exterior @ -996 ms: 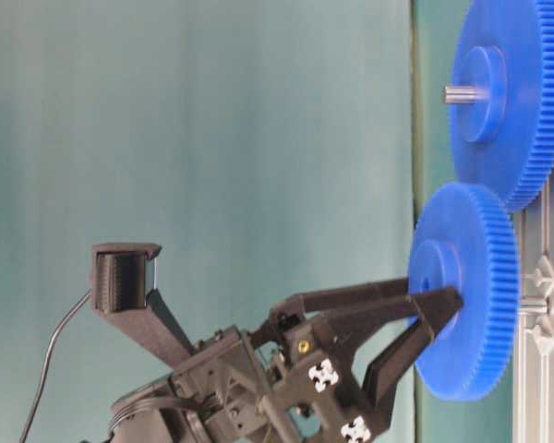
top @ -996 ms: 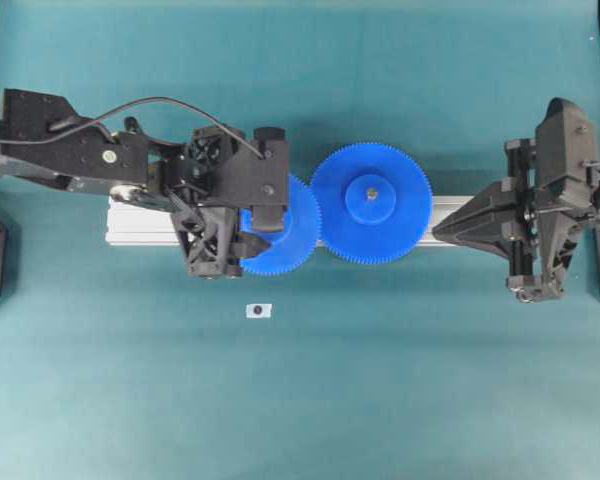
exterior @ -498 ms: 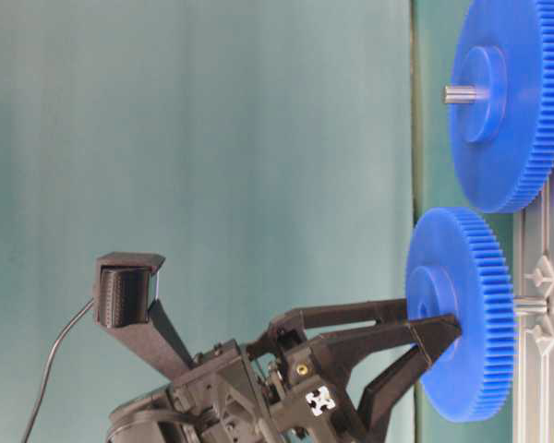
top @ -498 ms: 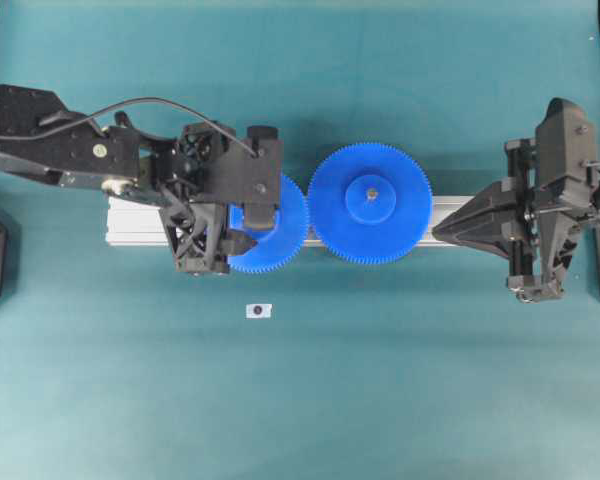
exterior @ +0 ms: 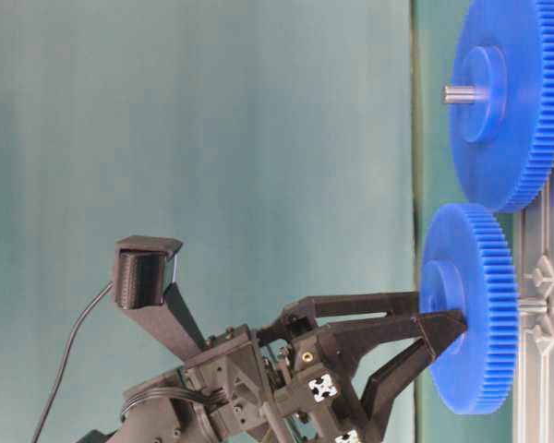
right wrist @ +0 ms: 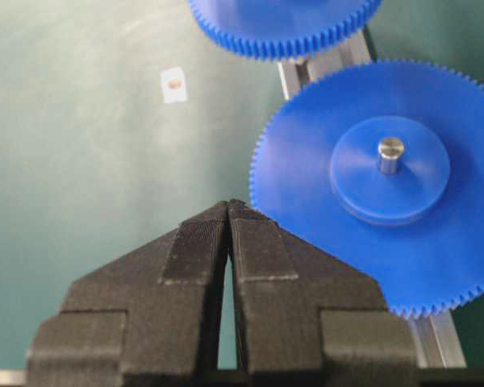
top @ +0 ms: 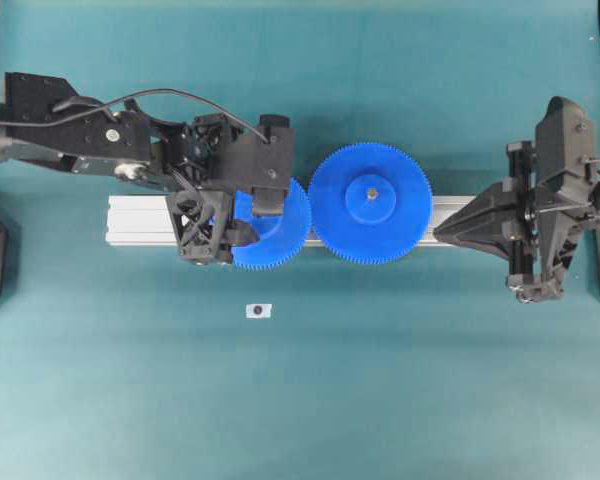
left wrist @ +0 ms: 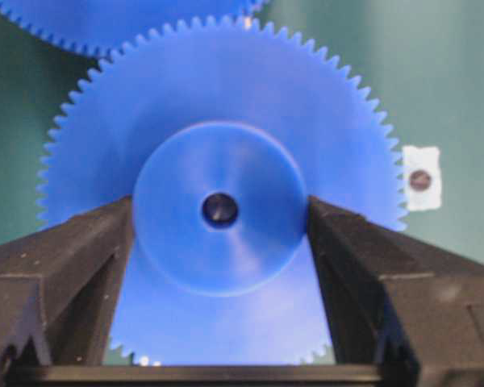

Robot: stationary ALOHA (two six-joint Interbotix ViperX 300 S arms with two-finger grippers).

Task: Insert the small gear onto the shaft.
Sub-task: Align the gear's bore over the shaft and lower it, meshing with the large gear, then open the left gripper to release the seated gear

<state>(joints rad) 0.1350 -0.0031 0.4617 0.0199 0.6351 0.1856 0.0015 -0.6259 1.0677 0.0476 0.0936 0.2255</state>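
Left claw (left wrist: 220,242) grips the small gear (left wrist: 218,201) by its hub. Right claw (right wrist: 228,211) is closed, empty. Two blue gears are visible, the wider gear (top: 370,203) seated on the rail (top: 140,220).

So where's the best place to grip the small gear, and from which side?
By its raised round hub, from the face side, fingers on opposite sides of it. The left gripper holds the small gear just so: the hub's smooth wall gives flat contact, the toothed rim would not, and the centre hole stays open for the shaft.
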